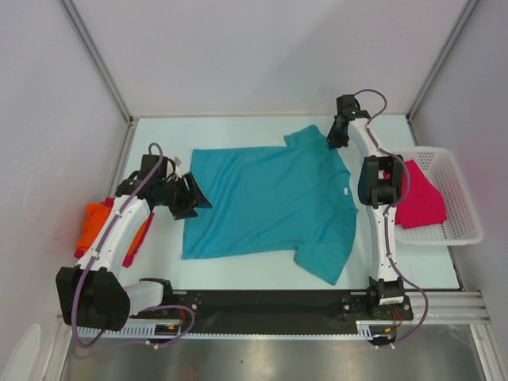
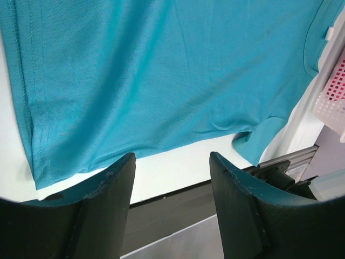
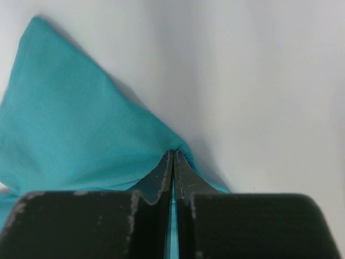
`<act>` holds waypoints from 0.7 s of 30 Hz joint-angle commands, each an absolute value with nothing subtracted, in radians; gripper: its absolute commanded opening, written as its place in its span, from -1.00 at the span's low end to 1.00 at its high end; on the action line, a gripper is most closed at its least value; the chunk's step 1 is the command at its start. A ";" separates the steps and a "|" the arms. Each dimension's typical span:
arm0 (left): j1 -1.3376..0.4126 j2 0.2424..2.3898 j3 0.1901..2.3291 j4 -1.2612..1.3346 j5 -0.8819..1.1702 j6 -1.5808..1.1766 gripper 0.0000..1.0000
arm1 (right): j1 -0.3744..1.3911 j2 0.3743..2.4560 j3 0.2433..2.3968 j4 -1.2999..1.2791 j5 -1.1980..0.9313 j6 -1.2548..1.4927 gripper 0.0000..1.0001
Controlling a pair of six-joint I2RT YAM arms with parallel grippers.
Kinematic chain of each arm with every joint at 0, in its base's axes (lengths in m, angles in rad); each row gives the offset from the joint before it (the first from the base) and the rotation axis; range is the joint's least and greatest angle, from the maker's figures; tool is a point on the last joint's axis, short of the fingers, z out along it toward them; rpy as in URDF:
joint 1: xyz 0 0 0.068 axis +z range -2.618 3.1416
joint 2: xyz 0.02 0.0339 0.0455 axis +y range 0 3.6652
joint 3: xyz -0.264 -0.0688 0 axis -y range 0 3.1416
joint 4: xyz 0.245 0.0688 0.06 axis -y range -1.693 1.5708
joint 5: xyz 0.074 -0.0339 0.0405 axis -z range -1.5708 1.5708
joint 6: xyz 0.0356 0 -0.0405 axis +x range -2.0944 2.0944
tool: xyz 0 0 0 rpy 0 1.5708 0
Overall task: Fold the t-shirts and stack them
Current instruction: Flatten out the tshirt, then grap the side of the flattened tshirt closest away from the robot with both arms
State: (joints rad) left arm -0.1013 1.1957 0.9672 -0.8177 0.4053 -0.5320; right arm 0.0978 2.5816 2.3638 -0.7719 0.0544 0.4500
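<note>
A teal t-shirt (image 1: 266, 198) lies spread flat on the white table, hem to the left, white neck label at the right. My right gripper (image 1: 336, 136) is shut on the far sleeve of the teal t-shirt (image 3: 81, 135); cloth shows pinched between the closed fingers (image 3: 186, 178). My left gripper (image 1: 195, 198) is open and empty at the shirt's hem edge; in the left wrist view the teal t-shirt (image 2: 161, 70) lies beyond the spread fingers (image 2: 237, 189). A magenta-pink t-shirt (image 1: 421, 198) lies in the basket. An orange t-shirt (image 1: 95, 225) lies bunched at the left, with dark red cloth (image 1: 136, 242) beside it.
A white plastic lattice basket (image 1: 456, 194) stands at the right edge of the table and shows in the left wrist view (image 2: 334, 97). A black rail (image 1: 270, 305) runs along the near edge. Grey walls enclose the table on three sides.
</note>
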 commanded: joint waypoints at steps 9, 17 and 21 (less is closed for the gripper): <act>-0.080 1.218 1.091 -0.811 0.417 -0.499 0.34 | 0.224 2.201 2.382 -0.796 0.178 0.284 -0.45; -0.077 1.192 1.068 -0.813 0.443 -0.509 0.38 | 0.256 1.999 2.041 -0.841 0.049 0.319 -0.36; -0.078 1.131 1.010 -0.819 0.454 -0.520 0.39 | 0.301 1.760 1.574 -0.726 -0.128 0.380 -0.31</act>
State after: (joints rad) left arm -0.0837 1.2045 1.0477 -0.8181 0.4202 -0.5220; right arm 0.2462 1.9121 1.9160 -0.7624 0.0723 0.3222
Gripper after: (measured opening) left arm 0.691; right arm 0.333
